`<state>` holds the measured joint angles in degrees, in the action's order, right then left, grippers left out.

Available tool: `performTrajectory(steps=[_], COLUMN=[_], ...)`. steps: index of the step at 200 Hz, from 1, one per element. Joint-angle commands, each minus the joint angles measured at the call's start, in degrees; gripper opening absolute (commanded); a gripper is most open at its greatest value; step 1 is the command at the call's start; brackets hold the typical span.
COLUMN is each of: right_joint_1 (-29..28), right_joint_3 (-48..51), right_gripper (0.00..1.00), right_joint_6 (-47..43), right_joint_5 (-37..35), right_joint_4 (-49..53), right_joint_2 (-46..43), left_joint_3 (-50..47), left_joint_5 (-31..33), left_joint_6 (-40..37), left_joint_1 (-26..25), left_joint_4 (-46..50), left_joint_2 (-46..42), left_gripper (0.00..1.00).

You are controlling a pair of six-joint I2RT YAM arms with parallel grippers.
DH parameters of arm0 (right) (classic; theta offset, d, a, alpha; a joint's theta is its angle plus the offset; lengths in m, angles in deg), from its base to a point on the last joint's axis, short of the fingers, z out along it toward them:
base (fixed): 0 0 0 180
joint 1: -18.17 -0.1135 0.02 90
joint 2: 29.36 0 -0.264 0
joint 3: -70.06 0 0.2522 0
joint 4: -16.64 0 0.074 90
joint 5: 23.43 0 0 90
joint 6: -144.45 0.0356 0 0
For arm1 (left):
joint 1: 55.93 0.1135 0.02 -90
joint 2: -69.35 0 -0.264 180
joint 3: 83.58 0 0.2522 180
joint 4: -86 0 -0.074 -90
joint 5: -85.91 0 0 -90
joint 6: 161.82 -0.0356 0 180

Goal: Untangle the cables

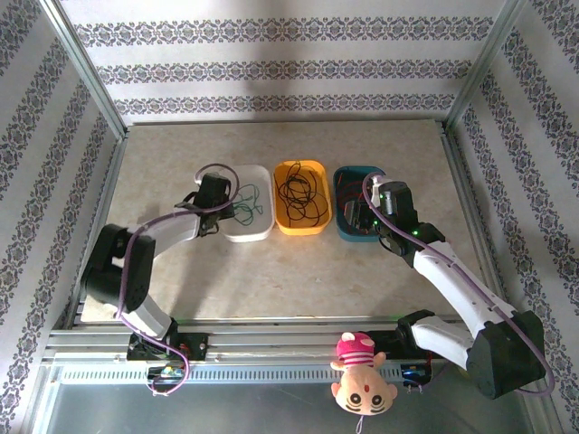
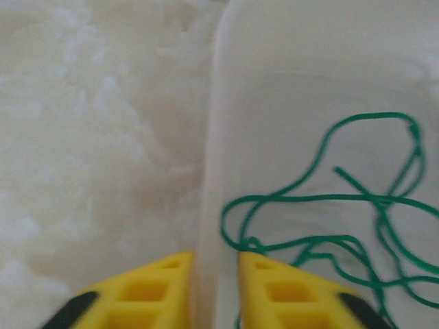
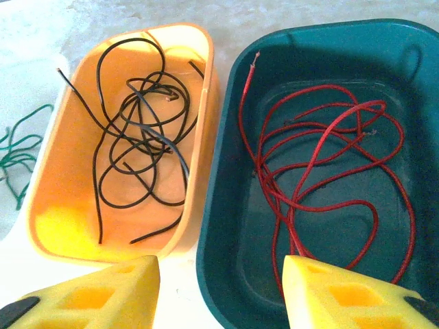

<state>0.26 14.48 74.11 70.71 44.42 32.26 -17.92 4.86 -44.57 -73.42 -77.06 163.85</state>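
Observation:
Three cables lie apart, one per bin. The green cable [image 2: 329, 199] is looped in the white bin [image 2: 209, 137]. The black cable [image 3: 144, 130] is coiled in the orange bin [image 3: 62, 226]. The red cable [image 3: 322, 157] lies in the teal bin [image 3: 226, 171]. My left gripper [image 2: 216, 274] straddles the white bin's left wall, its yellow fingers closed on the rim, the green cable just off the inner finger. My right gripper [image 3: 219, 288] hovers open over the teal bin's near left corner, one finger above the red cable, nothing between the jaws.
The white bin [image 1: 258, 226], orange bin [image 1: 301, 221] and teal bin [image 1: 348, 176] stand in a row mid-table. Bare marble tabletop [image 1: 298, 271] runs in front of them. A pink plush toy [image 1: 360, 371] hangs at the near rail. Metal frame posts and papered walls enclose the table.

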Motion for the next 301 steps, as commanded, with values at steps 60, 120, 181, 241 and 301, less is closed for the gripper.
performTrajectory(steps=[60,120,181,241,301], right_joint_1=[1.3,3.8,8.2,8.1,8.8], right_joint_3=[-0.3,-1.8,-1.7,12.4,14.8], right_gripper=[0.51,0.51,0.53,0.49,0.49], right_joint_6=[-0.1,0.6,4.8,18.2,19.7], right_joint_5=[1.4,0.3,-14.5,-12.3,-10.3], right_joint_4=[1.1,2.5,7.2,11.6,6.0], right_joint_2=[1.3,1.4,-0.8,-9.1,-3.0], left_joint_3=[21.6,22.7,5.0,-8.0,-14.3], left_joint_5=[-5.5,-6.3,9.8,17.5,20.0], left_joint_6=[-2.8,-2.6,-7.7,0.0,3.6], left_joint_1=[-0.7,-3.8,-3.8,-3.8,-3.8], left_joint_4=[3.2,1.5,0.3,7.0,9.8], left_joint_2=[16.7,14.2,-11.0,-28.6,-35.1], left_gripper=[0.18,0.65,1.00,1.00,1.00])
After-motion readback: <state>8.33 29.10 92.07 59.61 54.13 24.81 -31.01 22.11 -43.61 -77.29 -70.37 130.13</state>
